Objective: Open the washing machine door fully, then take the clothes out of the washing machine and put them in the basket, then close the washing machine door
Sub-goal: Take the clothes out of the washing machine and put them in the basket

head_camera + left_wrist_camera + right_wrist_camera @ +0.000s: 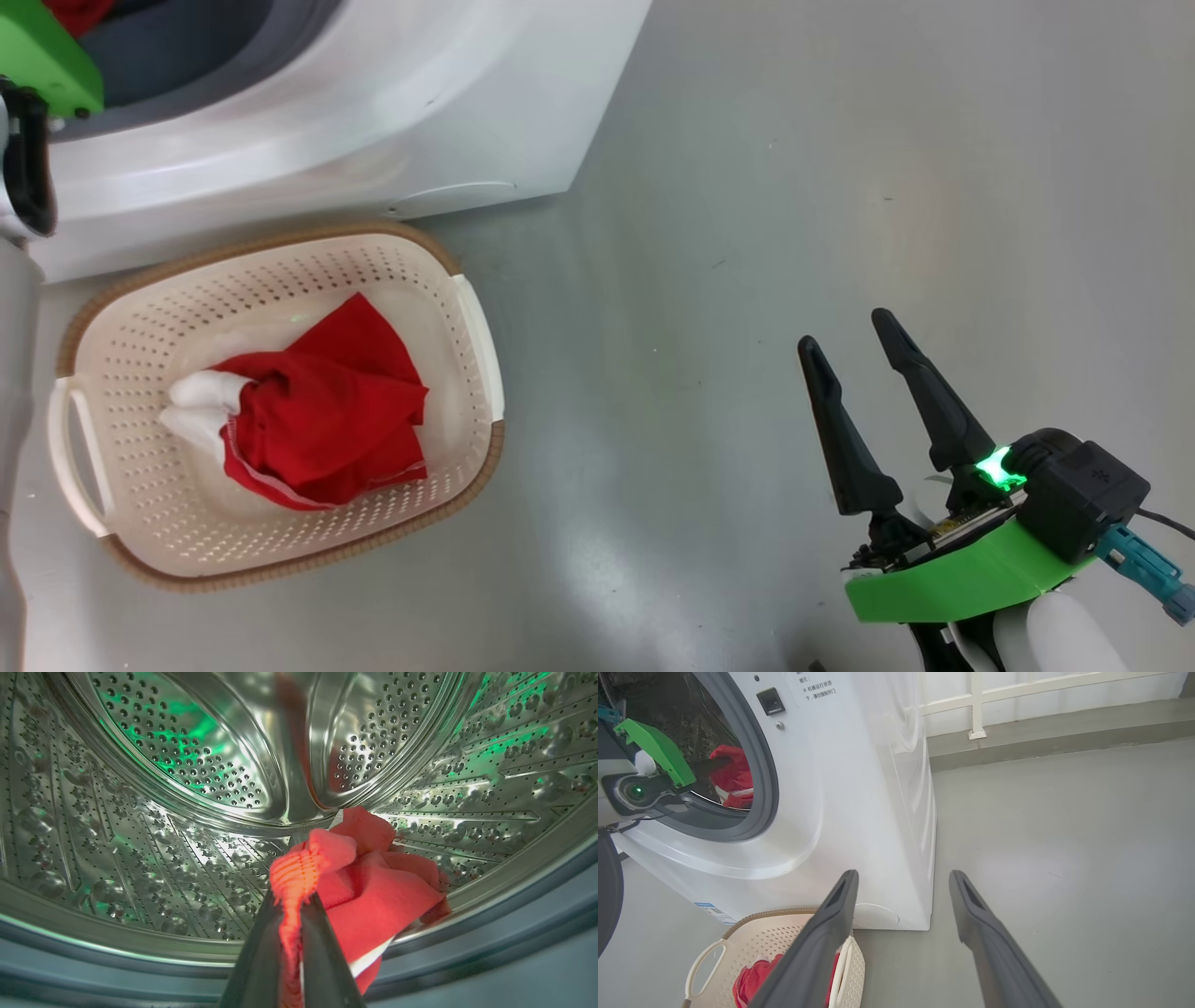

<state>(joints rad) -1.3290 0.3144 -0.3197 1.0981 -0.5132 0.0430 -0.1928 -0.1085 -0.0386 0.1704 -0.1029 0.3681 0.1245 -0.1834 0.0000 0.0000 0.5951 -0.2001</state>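
The white washing machine (373, 121) stands open, and the black rim of the washing machine door (607, 891) shows at the left edge of the right wrist view. Inside the steel drum (187, 765) my left gripper (293, 900) is shut on a fold of the red clothes (373, 891), which lie at the drum's front lip. From outside, that garment (733, 774) is seen behind the grey gasket. Another red and white piece of clothing (327, 411) lies in the cream basket (280, 245) on the floor before the machine. My right gripper (845, 329) hangs open and holds nothing, to the right of the basket.
The grey floor (747, 233) spreads to the right of the machine and basket. A white railing (976, 704) runs along a raised kerb behind the machine. The basket (752, 917) sits close against the machine's lower front panel.
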